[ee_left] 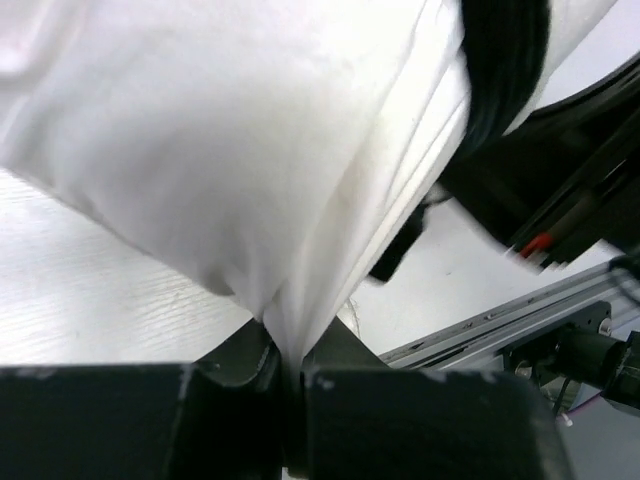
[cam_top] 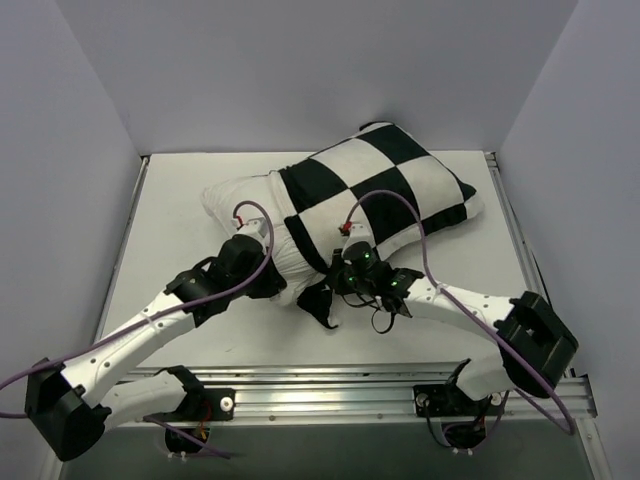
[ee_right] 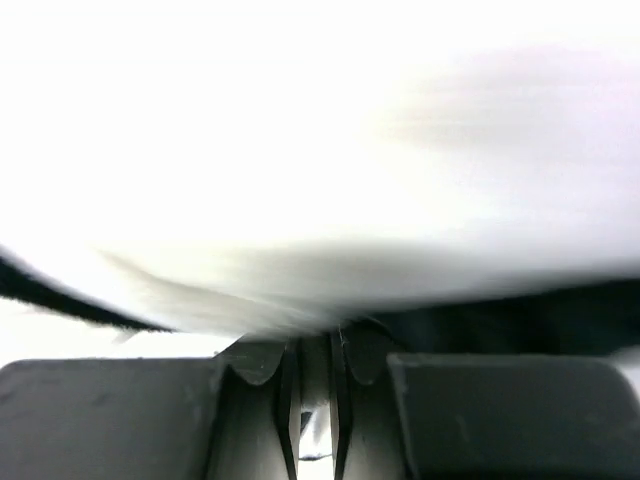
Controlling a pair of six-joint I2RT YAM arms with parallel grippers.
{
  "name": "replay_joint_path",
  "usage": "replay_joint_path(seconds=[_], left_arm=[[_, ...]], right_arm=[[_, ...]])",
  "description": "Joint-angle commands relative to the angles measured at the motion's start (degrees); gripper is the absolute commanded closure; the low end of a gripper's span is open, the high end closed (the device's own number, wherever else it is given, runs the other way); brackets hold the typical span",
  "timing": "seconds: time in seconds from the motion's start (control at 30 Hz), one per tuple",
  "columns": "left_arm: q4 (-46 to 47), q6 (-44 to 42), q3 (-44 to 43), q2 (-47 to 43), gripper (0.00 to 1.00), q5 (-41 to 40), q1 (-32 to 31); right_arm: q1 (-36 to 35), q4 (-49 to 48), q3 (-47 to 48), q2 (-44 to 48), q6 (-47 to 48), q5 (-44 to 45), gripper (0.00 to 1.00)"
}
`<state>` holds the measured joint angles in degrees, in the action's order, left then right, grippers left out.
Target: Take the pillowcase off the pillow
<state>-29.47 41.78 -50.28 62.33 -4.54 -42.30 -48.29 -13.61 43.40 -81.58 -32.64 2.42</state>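
1. The pillow lies across the table, its left end bare and the rest inside the checkered pillowcase.
2. The left gripper has its jaws clamped tight on a fold of the pillow's white cloth at the near edge.
3. The right gripper has its jaws pinched together on the pillowcase's open hem, just beside the left one.

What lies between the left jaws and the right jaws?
The top view shows bunched white fabric of the pillow and the black edge of the pillowcase there, held up above the table.
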Motion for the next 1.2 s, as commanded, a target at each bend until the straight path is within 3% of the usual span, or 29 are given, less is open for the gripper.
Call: replay_joint_path(seconds=[0.0, 0.13, 0.2, 0.27, 0.4, 0.43, 0.47, 0.5, 0.53, 0.57, 0.6, 0.67, 0.83, 1.07, 1.17], left_arm=[[-14.5, -1.4, -4.5, -9.1, 0.98, -8.0, 0.8], [-25.5, -0.5, -4.0, -16.3, 0.98, -10.5, 4.9], [-28.0, 0.6, -3.6, -20.3, 0.98, -9.8, 6.8], [-31.2, 1.5, -3.1, -22.5, 0.98, -9.3, 7.5], [-33.8, 2.5, -1.8, -25.6, 0.98, -3.8, 7.5], [-33.7, 2.5, -1.6, -25.8, 0.89, -2.5, 7.4], [-33.4, 2.5, -1.7, -26.1, 0.73, -1.3, 7.4], [-33.1, 2.6, -1.9, -26.6, 0.53, 0.8, 7.5], [-32.8, 2.7, -2.3, -26.8, 0.19, 1.6, 7.5], [-32.0, 2.7, -3.6, -27.0, 0.08, 2.3, 7.4], [-31.6, 2.9, -4.6, -27.0, 0.01, 2.9, 7.4], [-30.8, 3.0, -7.7, -26.6, 0.06, 3.0, 7.5], [-28.1, 1.8, -14.0, -20.8, 0.06, 2.3, 7.6], [-18.9, -0.6, -19.2, -9.8, 0.06, 0.9, 8.8], [-16.8, -2.1, -23.4, -0.8, 0.06, -0.7, 12.1]], right_arm=[[10.6, 5.1, -1.0, 8.8, 0.7, 9.5, 1.0], [29.4, 11.5, -0.8, 15.6, 0.5, 6.5, 1.0], [35.2, 13.2, -0.5, 18.3, 0.6, 3.8, 1.0], [40.0, 13.3, -0.2, 19.8, 0.5, 0.1, 1.0], [40.3, 14.1, -0.4, 22.0, 2.1, -9.3, 1.0], [40.2, 14.2, -0.8, 22.7, 2.1, -11.8, 0.97], [40.0, 14.1, -1.3, 24.7, 2.1, -15.4, 0.91], [39.8, 14.2, -1.4, 25.8, 2.8, -16.9, 0.85], [39.7, 14.3, -1.1, 26.9, 3.3, -17.9, 0.78], [39.5, 15.2, -0.7, 29.0, 3.9, -18.8, 0.63], [39.5, 17.6, 0.9, 30.0, 4.7, -19.0, 0.57], [39.3, 20.1, 2.8, 32.1, 6.8, -18.9, 0.41], [37.4, 22.5, 7.1, 35.0, 7.4, -19.5, 0.22], [33.1, 22.2, 9.9, 33.2, 10.2, -21.1, 0.15], [30.1, 22.0, 10.5, 32.2, 11.4, -20.4, 0.14]])
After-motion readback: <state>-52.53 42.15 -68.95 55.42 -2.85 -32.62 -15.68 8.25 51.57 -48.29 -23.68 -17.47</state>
